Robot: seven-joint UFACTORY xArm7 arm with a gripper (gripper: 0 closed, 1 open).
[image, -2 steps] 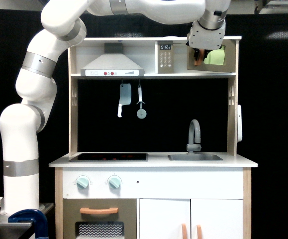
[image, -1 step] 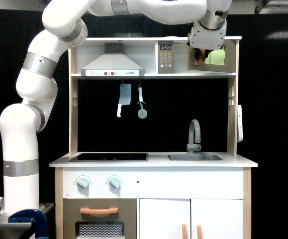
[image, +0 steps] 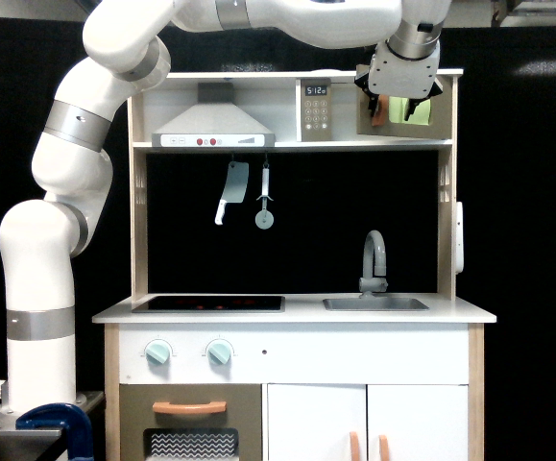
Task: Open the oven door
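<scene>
The oven door (image: 414, 113) is the small taupe panel with a lime-green window at the top right of the toy kitchen's upper shelf. Its short vertical orange handle (image: 377, 113) runs along the door's left side. My gripper (image: 383, 98) comes down from above and sits right over the top of that handle, with dark fingers open around it. The gripper body hides the door's upper part. The door stands partly open, its left edge out from the cabinet front.
A keypad panel (image: 316, 108) and a range hood (image: 213, 130) sit left of the door. A toy cleaver (image: 228, 192) and a pizza cutter (image: 264, 206) hang below the shelf. Lower down are a faucet (image: 375, 259), a larger taupe door (image: 191, 427) and a blue clamp (image: 57, 423).
The whole kitchen has shifted a few pixels to the exterior view's left. The cleaver and cutter now swing left. The gripper has turned slightly at the handle.
</scene>
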